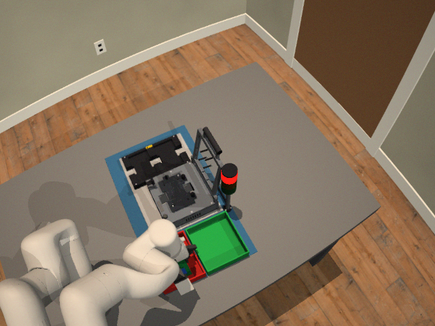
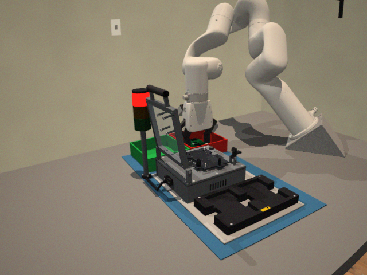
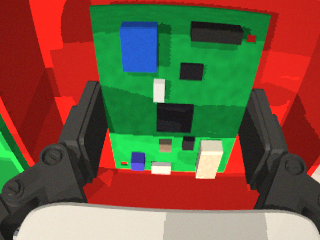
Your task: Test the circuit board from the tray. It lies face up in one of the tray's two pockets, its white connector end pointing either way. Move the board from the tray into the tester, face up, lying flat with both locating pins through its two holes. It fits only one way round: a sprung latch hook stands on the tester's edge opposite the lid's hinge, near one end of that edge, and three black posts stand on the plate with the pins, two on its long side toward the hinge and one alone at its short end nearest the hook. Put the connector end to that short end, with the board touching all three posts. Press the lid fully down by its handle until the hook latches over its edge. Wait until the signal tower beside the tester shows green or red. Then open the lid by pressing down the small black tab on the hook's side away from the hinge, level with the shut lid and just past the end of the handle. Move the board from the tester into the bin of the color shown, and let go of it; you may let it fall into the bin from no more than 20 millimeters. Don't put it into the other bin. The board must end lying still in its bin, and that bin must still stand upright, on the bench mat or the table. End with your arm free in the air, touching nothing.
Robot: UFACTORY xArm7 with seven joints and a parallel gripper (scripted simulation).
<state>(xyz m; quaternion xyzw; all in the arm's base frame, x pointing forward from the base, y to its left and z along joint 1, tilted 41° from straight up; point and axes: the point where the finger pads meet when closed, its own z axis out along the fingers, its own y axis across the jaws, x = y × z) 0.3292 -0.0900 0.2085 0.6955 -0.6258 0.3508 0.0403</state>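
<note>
The green circuit board (image 3: 175,87) is face up inside the red bin (image 3: 67,40), its white connector (image 3: 210,159) at the end nearest my wrist. My gripper (image 3: 174,104) reaches down into the bin, with one finger against each long edge of the board, shut on it. In the exterior view the gripper (image 2: 196,138) is low between the red bin's walls (image 2: 218,141), with the board (image 2: 196,143) showing green between the fingers. I cannot tell whether the board touches the bin floor. The signal tower (image 2: 140,98) shows red.
The tester (image 2: 204,171) stands with its lid (image 2: 166,124) raised and its plate bare. The green bin (image 1: 216,242) sits empty next to the red bin (image 1: 196,269). The black tray (image 2: 246,201) has both pockets empty. The latch hook (image 2: 234,153) stands near the black tray.
</note>
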